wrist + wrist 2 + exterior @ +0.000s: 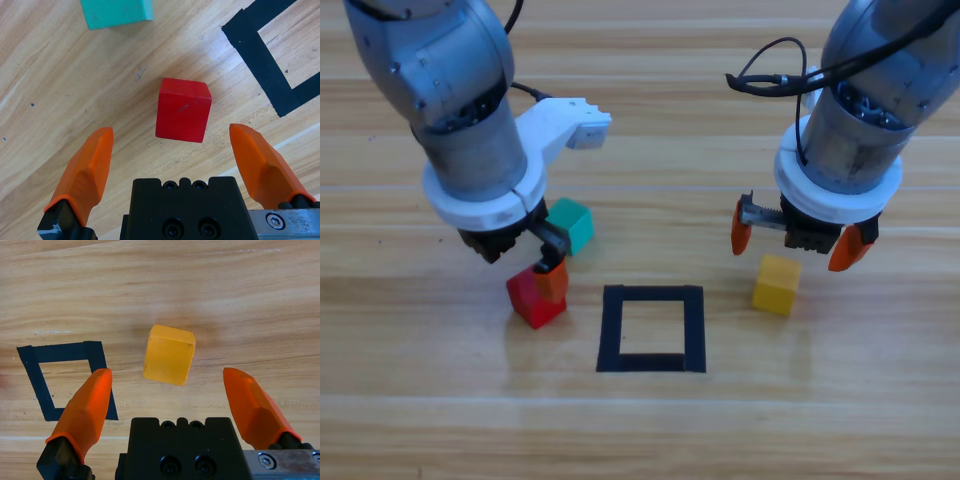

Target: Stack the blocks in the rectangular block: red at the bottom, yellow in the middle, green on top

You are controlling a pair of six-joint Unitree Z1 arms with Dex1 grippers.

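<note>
The red cube rests on the wood left of the black tape square. My left gripper hovers over it, open, with the cube between and just ahead of the jaws. The teal-green cube sits just behind the red one. The yellow cube lies right of the square. Above it hangs my right gripper, open, its jaws spread wider than the cube. Bare wood shows inside the square.
The two arm bodies rise from the table's far side on either side of the tape square. A black cable loops off the right arm. Bare wooden table extends in front of the square.
</note>
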